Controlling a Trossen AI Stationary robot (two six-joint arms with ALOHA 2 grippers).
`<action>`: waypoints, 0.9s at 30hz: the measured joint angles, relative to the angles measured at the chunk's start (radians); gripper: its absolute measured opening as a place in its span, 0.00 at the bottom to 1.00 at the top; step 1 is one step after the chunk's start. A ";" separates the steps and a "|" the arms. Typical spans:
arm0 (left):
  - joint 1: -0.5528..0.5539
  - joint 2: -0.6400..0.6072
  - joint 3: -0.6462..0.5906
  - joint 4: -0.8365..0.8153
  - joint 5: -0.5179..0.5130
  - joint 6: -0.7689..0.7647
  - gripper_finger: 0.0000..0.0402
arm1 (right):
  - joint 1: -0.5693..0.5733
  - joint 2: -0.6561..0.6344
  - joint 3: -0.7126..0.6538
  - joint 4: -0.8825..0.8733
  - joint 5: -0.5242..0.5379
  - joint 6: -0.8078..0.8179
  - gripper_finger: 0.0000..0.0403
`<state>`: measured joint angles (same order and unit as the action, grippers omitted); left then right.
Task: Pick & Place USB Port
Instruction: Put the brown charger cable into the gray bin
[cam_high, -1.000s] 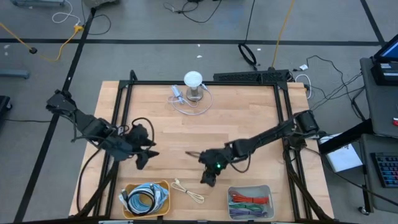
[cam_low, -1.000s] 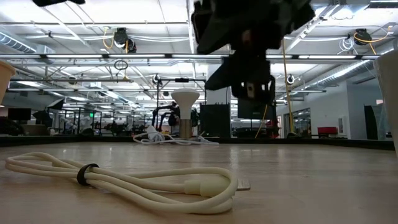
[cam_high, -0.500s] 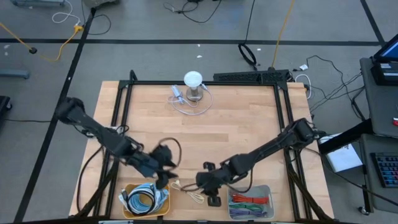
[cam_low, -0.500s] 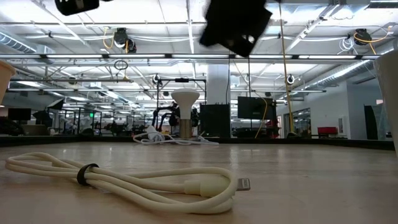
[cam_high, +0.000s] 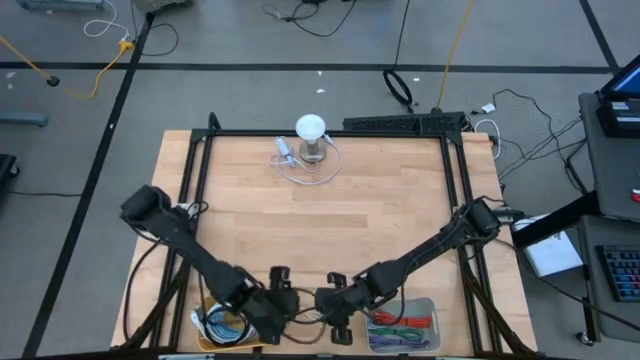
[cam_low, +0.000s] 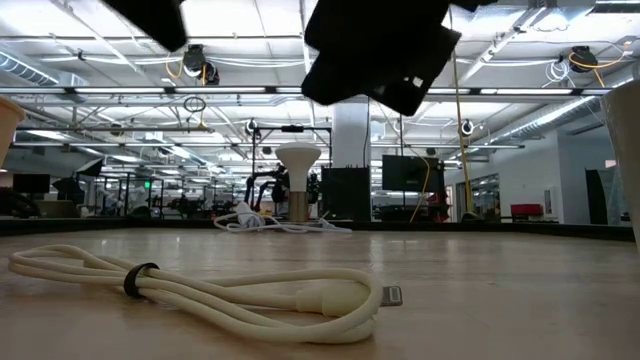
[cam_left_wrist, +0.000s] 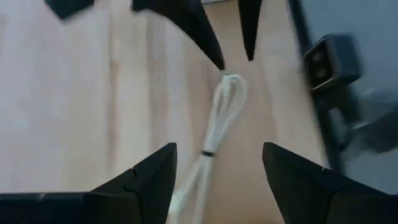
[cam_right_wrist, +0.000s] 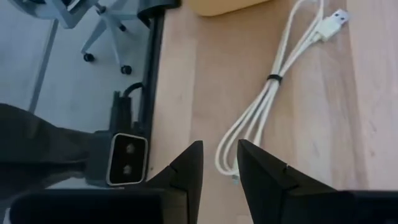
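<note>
Both grippers, left (cam_high: 283, 292) and right (cam_high: 336, 303), are hovering with empty jaws parted over the white cable (cam_low: 210, 290) lying at the table's (cam_high: 380, 210) lower centre.

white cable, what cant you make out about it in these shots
- High view: the white cable is mostly hidden under the left gripper and right gripper.
- Left wrist view: its near end is cut off by the frame edge; motion blur.
- Low view: far connector hidden behind the coil.
</note>
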<state>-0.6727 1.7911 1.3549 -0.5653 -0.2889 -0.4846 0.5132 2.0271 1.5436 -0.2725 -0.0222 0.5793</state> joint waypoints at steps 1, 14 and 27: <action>0.002 0.023 0.035 -0.034 -0.023 0.030 0.60 | -0.001 0.000 0.000 0.002 0.001 0.001 0.23; 0.040 0.087 0.141 -0.182 -0.005 0.015 0.60 | 0.029 -0.007 -0.002 -0.053 0.001 0.046 0.23; 0.009 0.038 0.140 -0.340 0.155 -0.186 0.60 | 0.009 -0.007 -0.001 -0.031 0.022 0.035 0.23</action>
<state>-0.6636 1.8294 1.4954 -0.9048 -0.1340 -0.6702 0.5222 2.0205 1.5425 -0.3033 0.0002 0.6147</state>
